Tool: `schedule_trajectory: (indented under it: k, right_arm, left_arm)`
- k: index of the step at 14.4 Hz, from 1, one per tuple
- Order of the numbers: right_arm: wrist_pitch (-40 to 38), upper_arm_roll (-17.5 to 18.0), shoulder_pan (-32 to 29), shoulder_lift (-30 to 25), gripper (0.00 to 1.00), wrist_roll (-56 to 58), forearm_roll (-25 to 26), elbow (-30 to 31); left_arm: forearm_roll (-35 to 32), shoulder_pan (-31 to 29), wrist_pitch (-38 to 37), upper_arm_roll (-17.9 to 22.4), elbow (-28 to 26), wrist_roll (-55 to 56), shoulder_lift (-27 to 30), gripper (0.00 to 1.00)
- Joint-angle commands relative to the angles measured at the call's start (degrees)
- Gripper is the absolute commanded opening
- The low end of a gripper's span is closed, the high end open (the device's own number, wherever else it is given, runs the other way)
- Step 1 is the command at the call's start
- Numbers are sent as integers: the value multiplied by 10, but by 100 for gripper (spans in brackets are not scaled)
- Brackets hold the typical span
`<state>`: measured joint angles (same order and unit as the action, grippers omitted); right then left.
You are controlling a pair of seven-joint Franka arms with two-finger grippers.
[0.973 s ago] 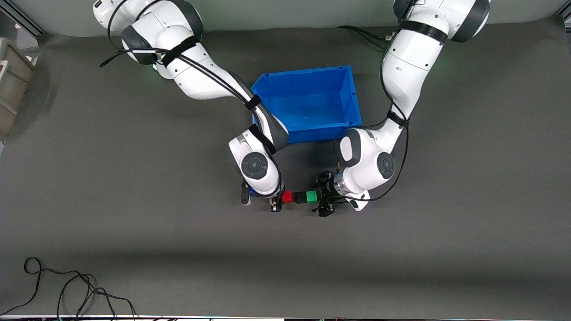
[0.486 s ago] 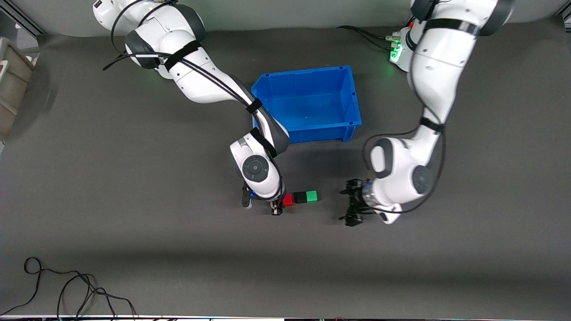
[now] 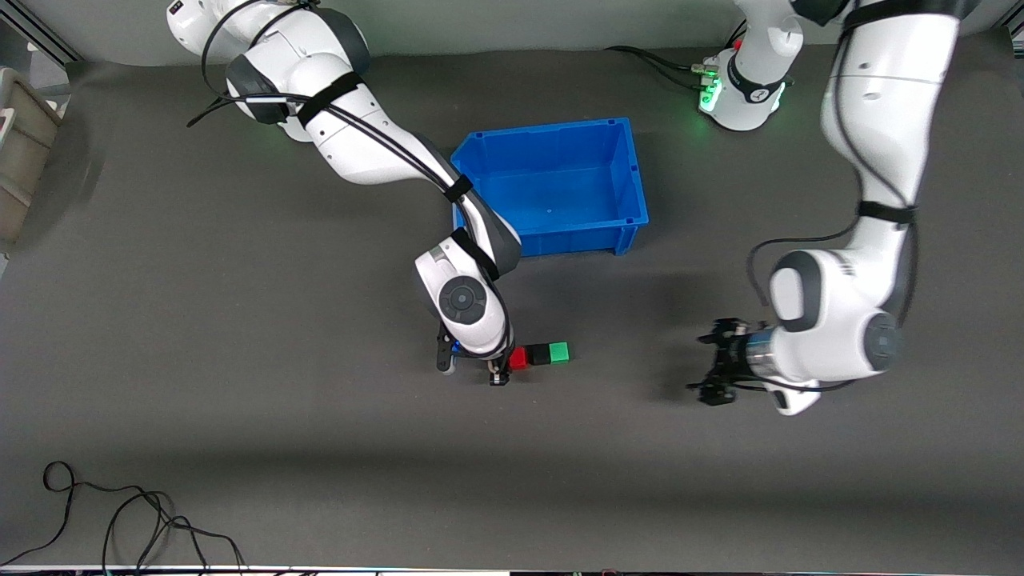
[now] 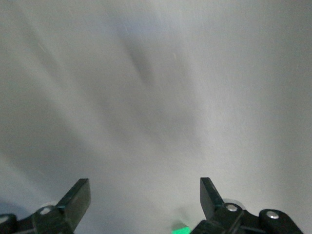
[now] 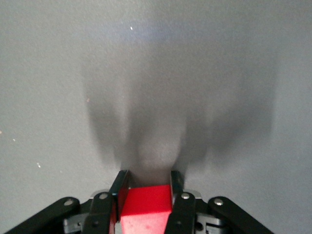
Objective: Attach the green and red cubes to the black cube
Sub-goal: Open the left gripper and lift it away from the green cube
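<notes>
Three cubes sit in a touching row on the grey table: the red cube (image 3: 518,358), the black cube (image 3: 539,354) in the middle and the green cube (image 3: 558,351). My right gripper (image 3: 502,366) is shut on the red cube (image 5: 145,204), its fingers (image 5: 120,187) pressed against two opposite faces. My left gripper (image 3: 714,364) is open and holds nothing, well away from the row toward the left arm's end of the table. In the left wrist view its gripper (image 4: 145,192) shows two wide-apart fingers (image 4: 78,197) over bare table, with a green patch (image 4: 180,227) at the frame's edge.
A blue bin (image 3: 552,188) stands farther from the front camera than the cubes, with nothing in it. A loose black cable (image 3: 120,516) lies near the front edge at the right arm's end. A grey box (image 3: 20,136) sits at the table's edge there.
My left gripper has let go of the green cube and pulled away toward the left arm's end of the table. The right gripper stays shut on the red cube.
</notes>
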<state>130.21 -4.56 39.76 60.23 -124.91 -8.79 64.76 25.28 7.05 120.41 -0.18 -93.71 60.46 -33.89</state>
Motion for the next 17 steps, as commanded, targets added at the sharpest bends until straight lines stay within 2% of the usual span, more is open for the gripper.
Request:
schedule_trajectory:
  k: [1,3,8,9,10,11,14,17]
  right_arm:
    - [-13,-2,8,17,0,-24,17,-23]
    - [-13,-2,8,17,0,-24,17,-23]
    - [-13,-2,8,17,0,-24,18,-20]
    - [-13,-2,7,17,18,-22,18,-20]
    - [-12,-1,5,17,73,-18,17,-20]
    - [-12,-1,1,17,100,-17,17,-23]
    - [-13,-1,-14,6,100,-4,14,-30]
    - [-37,0,-34,-33,100,25,11,-30]
  left_arm:
    - [-31,-55,-60,-3,-25,-96,55,100]
    - [-59,-89,-89,-3,-25,-150,79,100]
    - [-129,-130,-156,-3,-19,-238,127,100]
    - [-133,-132,-167,-2,-15,-257,136,100]
    - [-143,-132,-180,-2,-14,-275,145,100]
    - [-153,-132,-188,-3,-13,-290,154,100]
    - [-154,-133,-220,-2,5,-344,170,100]
    - [-219,-125,-237,-8,26,-402,193,100]
